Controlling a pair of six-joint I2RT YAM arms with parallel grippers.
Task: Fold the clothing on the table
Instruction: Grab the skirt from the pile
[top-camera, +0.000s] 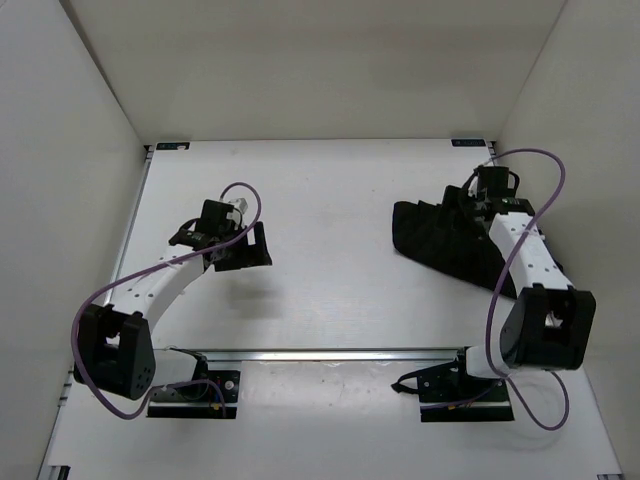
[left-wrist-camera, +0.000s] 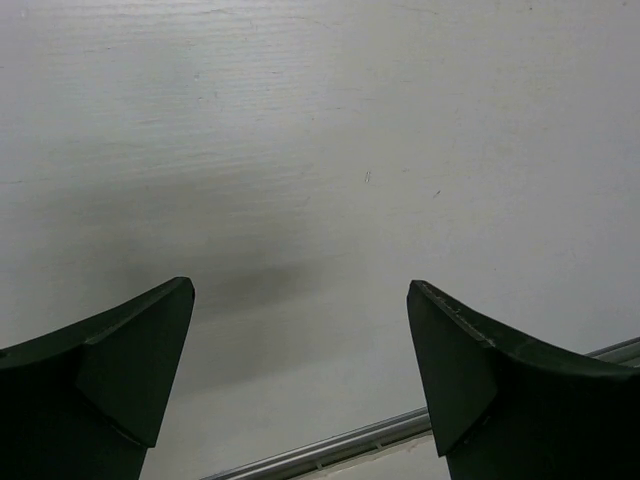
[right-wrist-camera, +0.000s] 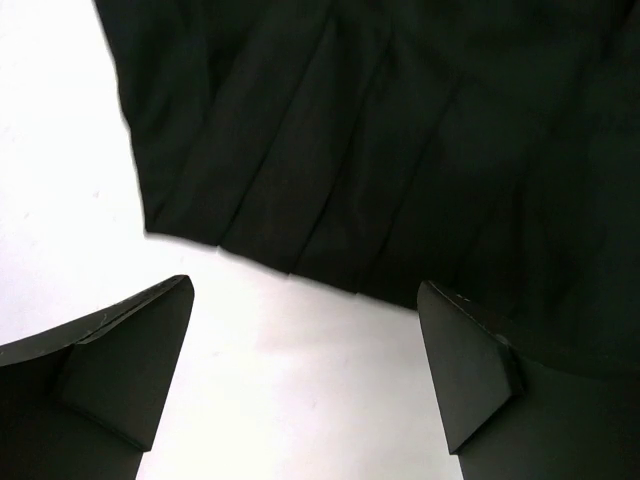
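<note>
Right arm (top-camera: 527, 258) covers part of the clothing (top-camera: 438, 240), its right edge hidden.

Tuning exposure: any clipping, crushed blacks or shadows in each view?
Top external: even light, soft shadow beneath the left gripper; clothing very dark, ridges faint. Left wrist: table grey, faint shadow patch. Right wrist: table blown white, clothing folds readable.

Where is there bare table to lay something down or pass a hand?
Widest bare stretch: mid table, between the left tool and the clothing, from the far edge to the near rail. Also bare: the far left corner beyond the left arm. Crowded: the right side, where the clothing lies under the right arm and open right tool.
</note>
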